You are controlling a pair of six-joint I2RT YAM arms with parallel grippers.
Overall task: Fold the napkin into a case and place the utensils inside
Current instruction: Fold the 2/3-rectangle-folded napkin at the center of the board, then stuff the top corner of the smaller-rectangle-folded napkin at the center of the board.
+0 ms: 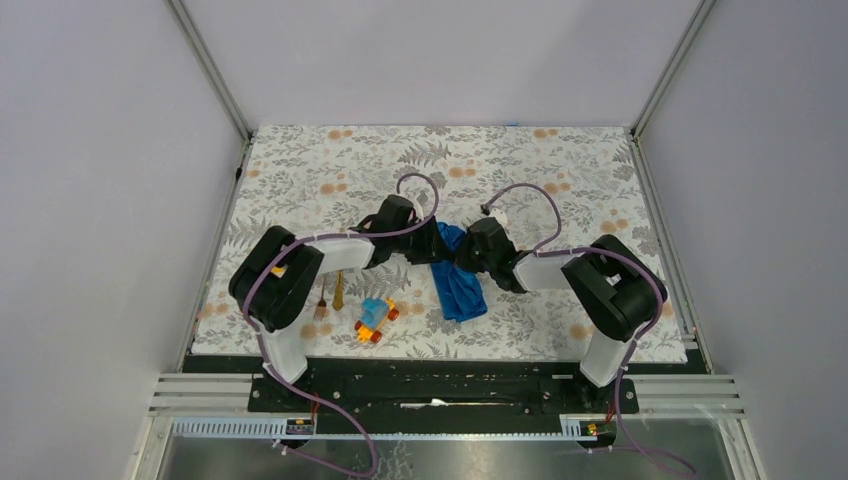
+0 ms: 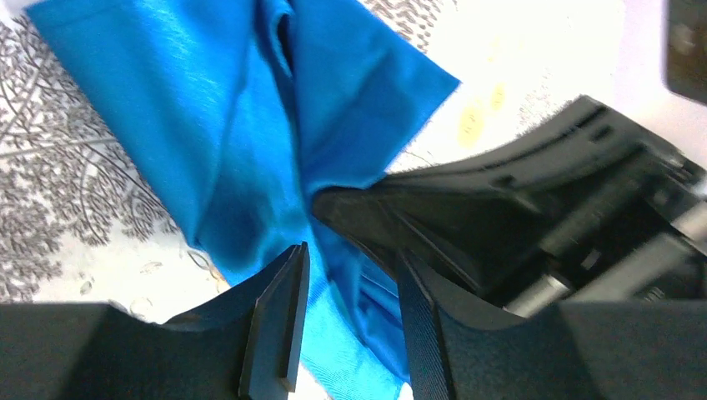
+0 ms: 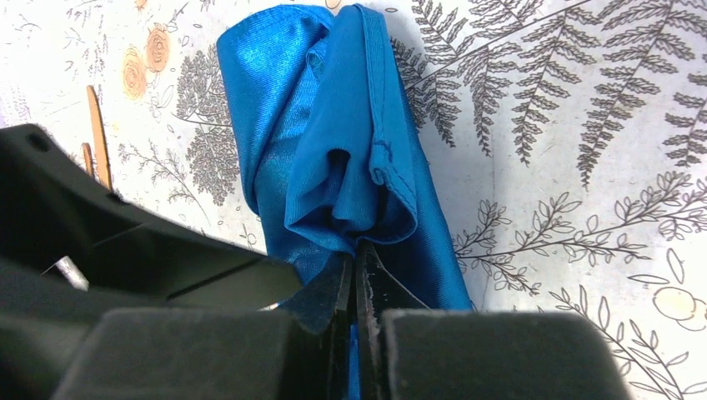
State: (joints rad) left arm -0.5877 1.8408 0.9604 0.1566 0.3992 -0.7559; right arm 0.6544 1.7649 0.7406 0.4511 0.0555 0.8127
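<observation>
bunching in glossy folds at the right claw point(image 3: 357, 260), blue napkin point(image 3: 333, 142)

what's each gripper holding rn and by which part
The right gripper pinches the napkin by a bunched fold beside its hemmed edge. The left gripper holds nothing: its jaws stand apart, with cloth in the gap between them.

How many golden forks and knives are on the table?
2. The fork and the knife lie side by side, just left of the toy car. More may be hidden.
</observation>
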